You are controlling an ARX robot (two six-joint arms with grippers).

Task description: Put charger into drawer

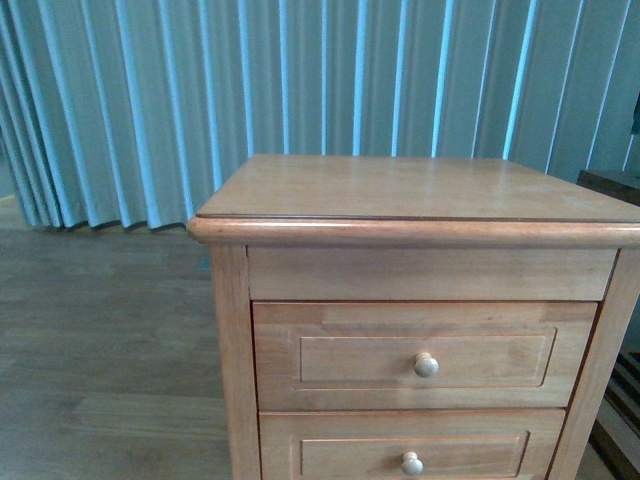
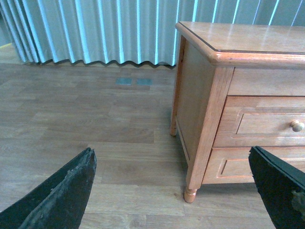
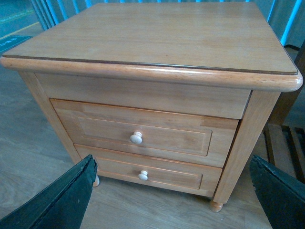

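- Left of the nightstand point(image 1: 420, 190) there is only wood floor point(image 1: 100, 340) running back to the pale blue curtain point(image 1: 150, 100); nothing lies on it that could be a charger
- The left gripper point(image 2: 174, 191) hangs low beside the nightstand's left flank, jaws spread wide and empty, looking past the corner leg; my guess is it is parked out of the way, leaving the front clear
- On the nightstand's front, the drawer point(image 1: 425, 355) sits fully closed under the top rail, its round knob point(image 1: 426, 365) centred on the panel, with the lower drawer point(image 1: 410, 450) just beneath, also closed
- The right gripper point(image 3: 174, 191) faces the nightstand's front from above and a little back, jaws spread and empty, the drawer's knob roughly between them but well apart; it looks set up for reaching the knob
- The charger shows in no view; the nightstand's top is bare, so it may lie beyond the frames
- To the right of the nightstand, dark slatted furniture point(image 1: 620, 400) is only partly visible
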